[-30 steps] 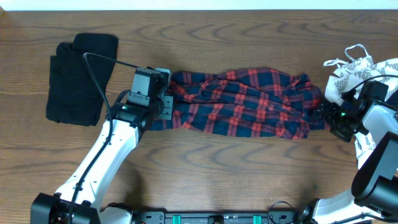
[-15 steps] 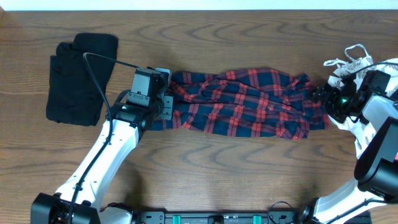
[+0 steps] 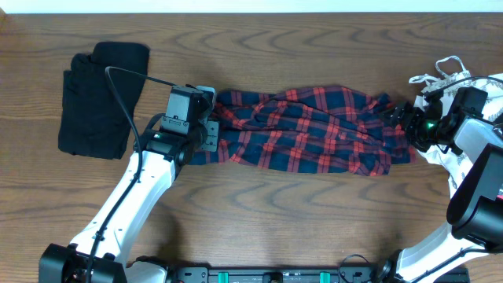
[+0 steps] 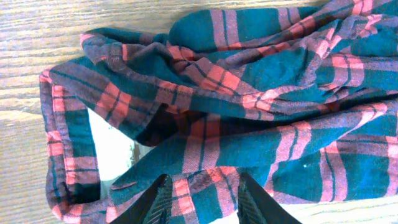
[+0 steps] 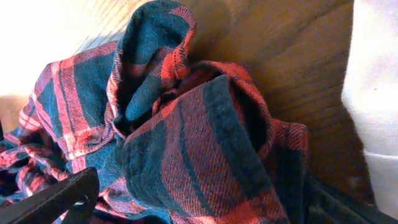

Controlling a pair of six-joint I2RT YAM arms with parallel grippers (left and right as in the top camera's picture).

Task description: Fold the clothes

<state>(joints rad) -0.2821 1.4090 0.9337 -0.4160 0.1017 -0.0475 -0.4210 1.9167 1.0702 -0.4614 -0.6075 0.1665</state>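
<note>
Both ends of the shirt [image 3: 306, 130] are partly covered from overhead: the left gripper [image 3: 211, 135] sits over its left end and the right gripper [image 3: 397, 126] over its right end. The shirt lies crumpled in a long band across the middle of the table [image 3: 259, 204], so collar, sleeves and buttons cannot be picked out.

In the left wrist view the two fingers come up from the bottom edge, cut off by the frame, and hang partly open above the plaid. Beside them a pale patch [image 4: 112, 149] shows inside the cloth; what it is cannot be told.

In the right wrist view the fingers stand wide apart at the lower corners, mostly out of frame, with the bunched shirt end between them and not clamped.

Left of the shirt and apart from it lies a black garment [image 3: 102, 98], folded. At the right edge a white garment [image 3: 448, 82] with leaf print is cut off by the frame and half hidden behind the right arm. A cable [image 3: 126, 75] loops from the left arm [image 3: 134, 196] over the black garment's edge.
</note>
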